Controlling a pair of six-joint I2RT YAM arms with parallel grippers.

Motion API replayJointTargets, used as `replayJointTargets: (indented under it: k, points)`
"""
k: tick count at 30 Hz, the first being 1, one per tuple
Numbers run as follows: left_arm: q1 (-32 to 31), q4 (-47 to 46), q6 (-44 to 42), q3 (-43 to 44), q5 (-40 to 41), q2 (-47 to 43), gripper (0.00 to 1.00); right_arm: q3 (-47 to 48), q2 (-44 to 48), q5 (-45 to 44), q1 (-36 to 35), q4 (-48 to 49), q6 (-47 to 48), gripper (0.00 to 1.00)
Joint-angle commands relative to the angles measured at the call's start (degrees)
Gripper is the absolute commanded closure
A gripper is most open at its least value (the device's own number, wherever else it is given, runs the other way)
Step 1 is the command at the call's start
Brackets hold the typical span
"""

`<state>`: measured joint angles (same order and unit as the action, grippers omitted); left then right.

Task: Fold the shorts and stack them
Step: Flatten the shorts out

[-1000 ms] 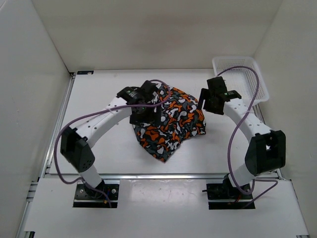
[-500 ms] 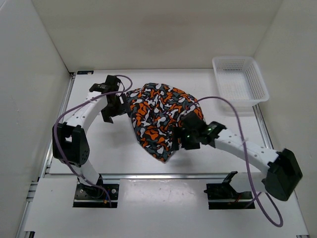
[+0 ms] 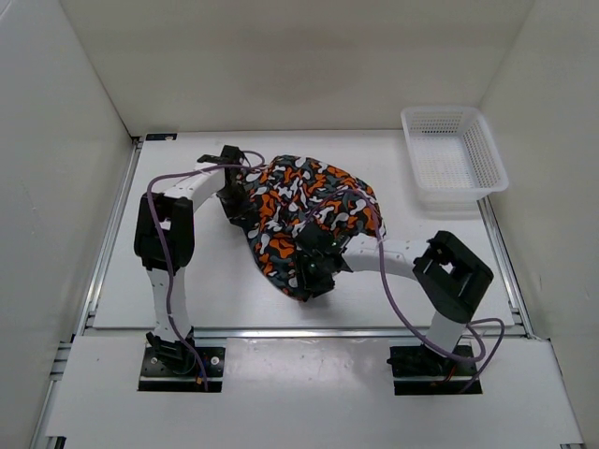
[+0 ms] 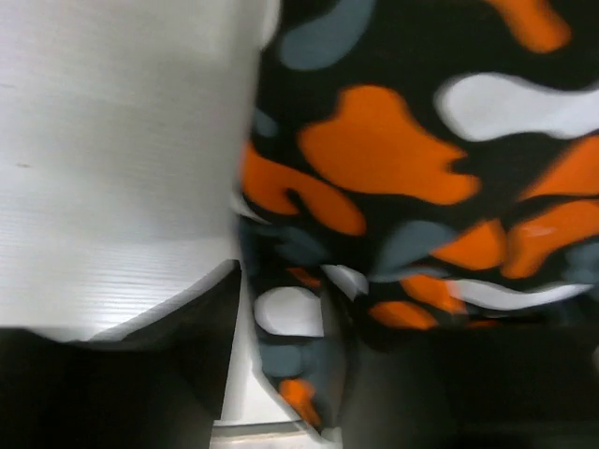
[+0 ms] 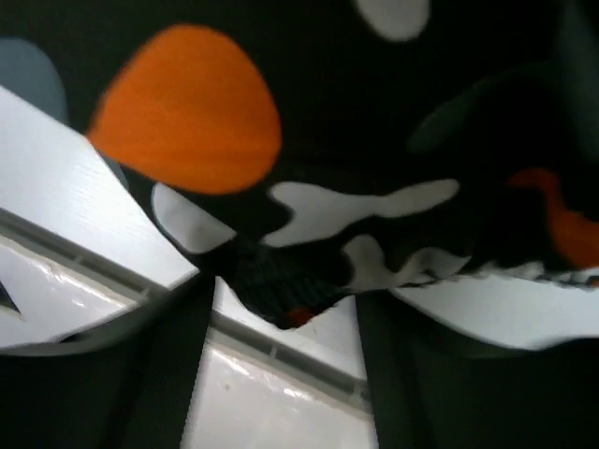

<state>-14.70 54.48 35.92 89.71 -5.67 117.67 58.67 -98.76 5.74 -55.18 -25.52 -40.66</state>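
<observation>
**While both grippers work at the shorts, the basket stands apart**

As seen from above, the shorts [image 3: 314, 210] lie in a rumpled mound near the middle of the white table [image 3: 225, 281]. Their print is a busy mix of orange, white, black and dark grey blotches. One corner of the fabric points toward the near edge of the table.

At the left side of the mound, the left gripper [image 3: 241, 201] is down against the fabric. In its wrist view, its two dark fingers [image 4: 140, 383] stand apart. The patterned edge of the shorts lies between them, with a strip of white table showing beside the cloth, so the cloth is not pinched.

At the near corner of the shorts, the right gripper [image 3: 314, 267] lies over the cloth. In its wrist view, its dark fingers [image 5: 421, 393] are also spread. A dark tip of the fabric hangs into the gap between them, with bare table showing on either side of it.

A white plastic mesh basket [image 3: 452, 150] stands at the far right corner of the table, well apart from the shorts and both grippers. Its mesh floor and walls show uncovered all the way across.
</observation>
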Motion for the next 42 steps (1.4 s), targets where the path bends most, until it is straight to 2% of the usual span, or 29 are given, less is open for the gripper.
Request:
replayJointTargets:
  k: [1, 2, 4, 7, 8, 10, 11, 12, 15, 16, 20, 24, 25, 27, 28, 29, 30, 33, 37, 42]
  points:
    - [-0.42, -1.39, 0.2, 4.32, -2.5, -1.12, 0.71, 2.32, -2.48, -2.65, 0.94, 2.4, -1.43, 0.65]
    - [-0.42, -1.39, 0.2, 4.33, -3.2, -1.12, 0.89, 2.84, -2.49, -3.62, 1.47, 1.53, -1.43, 0.79]
    - [-0.42, -1.39, 0.2, 5.73, -3.21, -2.17, 0.9, 2.85, -0.65, -6.08, 4.1, -1.18, 0.14, 0.99]
    - [1.07, 0.27, 0.2, 8.19, -2.59, -4.54, 0.9, 5.65, 4.53, -9.86, 10.86, -4.18, 5.65, 0.99]
    - [1.08, 1.41, 0.2, 11.33, -3.2, -5.16, 0.9, 7.05, 6.98, -10.39, 15.23, -6.36, 7.69, 0.99]
    - [1.78, 2.91, 0.2, 15.82, -3.73, -6.3, 0.9, 14.07, 8.84, -10.4, 19.65, -8.75, 13.38, 0.99]
    - [2.3, 4.05, 0.2, 21.5, -3.73, -6.83, 0.9, 17.14, 9.98, -10.4, 23.5, -11.63, 15.07, 0.99]
    - [2.31, 6.32, 0.2, 24.43, -3.73, -7.62, 0.9, 23.96, 9.99, -10.4, 25.1, -13.23, 16.57, 0.99]
    - [1.52, 9.67, 0.73, 33.65, -2.25, -10.69, 0.9, 33.15, 13.67, -10.91, 28.11, -19.28, 20.44, 0.99]
    - [0.73, 10.29, 0.73, 34.38, -0.5, -12.01, 0.9, 35.61, 16.64, -10.92, 28.89, -19.31, 21.76, 0.99]
    - [0.11, 6.35, 1.34, 27.56, -1.01, -22.01, 0.9, 30.2, 23.95, -8.82, 30.04, -19.83, 21.69, 0.99]
    - [-1.2, 3.71, 0.03, 13.26, -1.52, -23.01, 0.9, 15.97, 28.97, -8.81, 31.97, -19.83, 19.05, 0.99]
    - [-1.21, 3.01, 0.03, 10.86, -3.88, -22.23, 0.8, 11.42, 29.5, -7.51, 33.28, -19.83, 18.43, 0.99]
    - [-3.31, 2.3, -0.68, 6.98, -4.79, -18.64, 0.72, 7.7, 30.29, -6.53, 33.82, -19.22, 17.73, 0.99]
    - [-4.1, 0.99, -0.68, 4.18, -5.66, -17.4, 0.65, 6.38, 31.25, -5.75, 34.52, -18.7, 17.2, 0.99]
    - [-5.68, 0.46, -0.68, 3.2, -6.19, -14.95, 0.5, 4.54, 32.13, -5.22, 34.52, -18.69, 17.2, 0.99]
    - [-6.39, -0.5, -1.2, 2.49, -6.19, -13.88, 0.45, 4.52, 32.84, -5.21, 35.22, -18.69, 17.2, 0.99]
    - [-8.24, -1.04, -1.21, 2.39, -7.6, -10.8, 0.19, 3.73, 33.37, -5.21, 35.75, -19.39, 17.72, 0.99]
    - [-9.47, -1.57, -0.59, 8.35, -7.6, -5.01, 0.05, 3.73, 33.9, -5.74, 36.8, -21.32, 18.43, 0.99]
    - [-9.47, -1.57, 2.22, 14.7, -8.13, 2.73, 0.04, 3.2, 35.56, -5.74, 37.95, -22.38, 18.96, 0.99]
